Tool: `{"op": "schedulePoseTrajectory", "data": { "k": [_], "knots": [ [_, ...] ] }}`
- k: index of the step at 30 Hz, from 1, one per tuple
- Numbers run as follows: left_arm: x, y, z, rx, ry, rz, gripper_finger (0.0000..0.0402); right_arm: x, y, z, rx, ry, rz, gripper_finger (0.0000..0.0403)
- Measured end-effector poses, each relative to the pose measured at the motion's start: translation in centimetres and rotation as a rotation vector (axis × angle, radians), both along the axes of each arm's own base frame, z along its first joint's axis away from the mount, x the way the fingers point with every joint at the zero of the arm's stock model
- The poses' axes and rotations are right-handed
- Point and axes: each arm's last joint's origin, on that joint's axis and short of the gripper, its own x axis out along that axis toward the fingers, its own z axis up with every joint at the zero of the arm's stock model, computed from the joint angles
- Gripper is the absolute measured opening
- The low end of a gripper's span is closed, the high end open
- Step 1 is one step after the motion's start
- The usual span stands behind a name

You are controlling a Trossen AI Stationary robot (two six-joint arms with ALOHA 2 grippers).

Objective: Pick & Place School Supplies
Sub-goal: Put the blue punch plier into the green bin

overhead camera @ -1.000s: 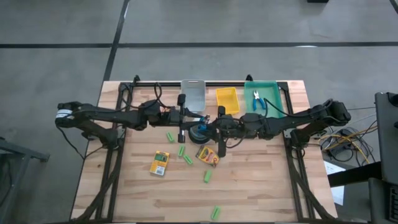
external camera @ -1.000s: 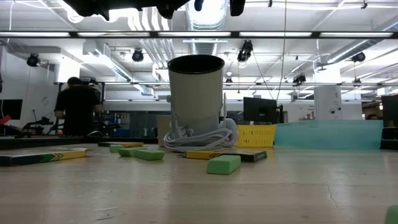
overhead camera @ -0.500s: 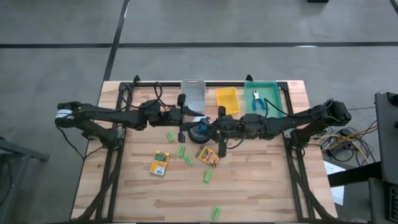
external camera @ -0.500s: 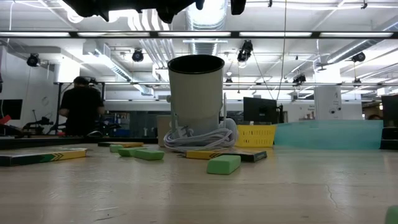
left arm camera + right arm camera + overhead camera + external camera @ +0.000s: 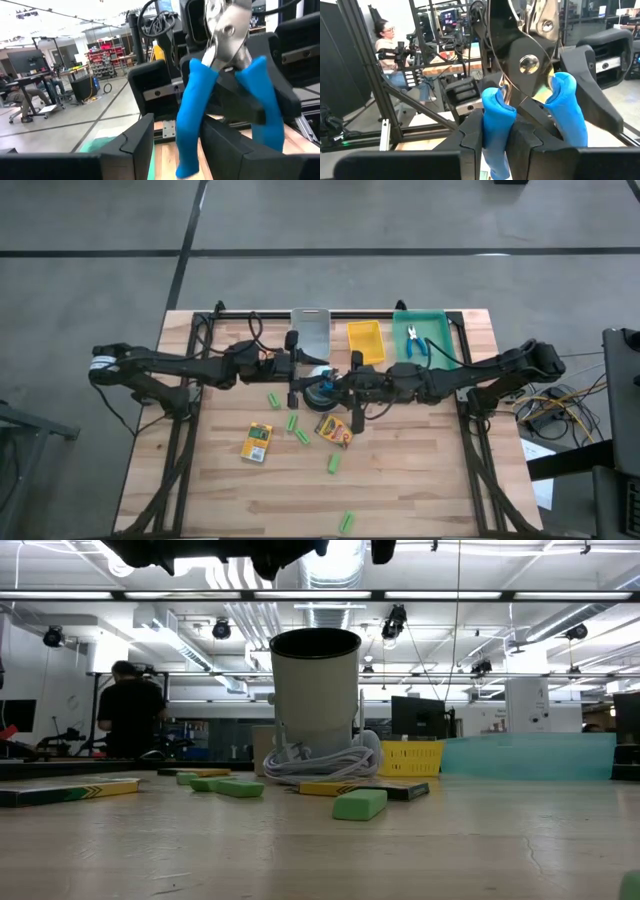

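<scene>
Two grippers meeting above table centre over a white cup (image 5: 316, 700), right gripper (image 5: 500, 145) clamped on one blue handle of the metal tool (image 5: 520, 65), left gripper (image 5: 177, 145) parted around the same tool's handle, crayon boxes (image 5: 257, 443) and green sticks (image 5: 334, 464) scattered on the table (image 5: 420, 480), second tool (image 5: 415, 345) in the green tray (image 5: 440, 320).

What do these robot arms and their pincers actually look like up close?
Two slim dark arms of jointed segments reach inward from the table's sides, with black cables looping along them. The left arm carries a white band near its outer end. The left gripper and right gripper each have two blocky, angular black fingers.
</scene>
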Motion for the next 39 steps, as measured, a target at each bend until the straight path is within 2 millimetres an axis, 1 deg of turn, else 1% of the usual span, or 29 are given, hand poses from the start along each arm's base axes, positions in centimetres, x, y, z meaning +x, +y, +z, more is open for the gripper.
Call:
{"op": "schedulePoseTrajectory", "data": {
  "k": [8,14,22,31,35,39],
  "knots": [
    [0.0,0.0,0.0,0.008,0.006,0.007,0.0161,-0.2,0.0,0.1,-0.016,0.013,0.000,0.0054],
    [-0.8,0.1,0.2,0.041,0.050,0.057,0.0161,-0.2,-0.1,0.1,-0.018,0.019,-0.010,0.0054],
    [-3.1,0.1,1.3,0.046,0.119,0.110,0.0161,-0.2,-0.1,0.0,-0.026,0.028,-0.011,0.0054],
    [-6.2,-0.1,1.2,0.021,0.304,0.109,0.0161,-0.2,-0.1,-0.1,-0.027,0.034,-0.011,0.0054],
    [-7.2,-0.1,0.9,-0.039,0.375,0.111,0.0161,-1.0,-0.3,0.4,0.014,0.058,-0.025,0.0054],
    [-7.9,-0.2,0.1,-0.104,0.469,0.119,0.0161,-3.0,-0.9,0.8,0.065,0.169,-0.150,0.0054]
  ]
}}
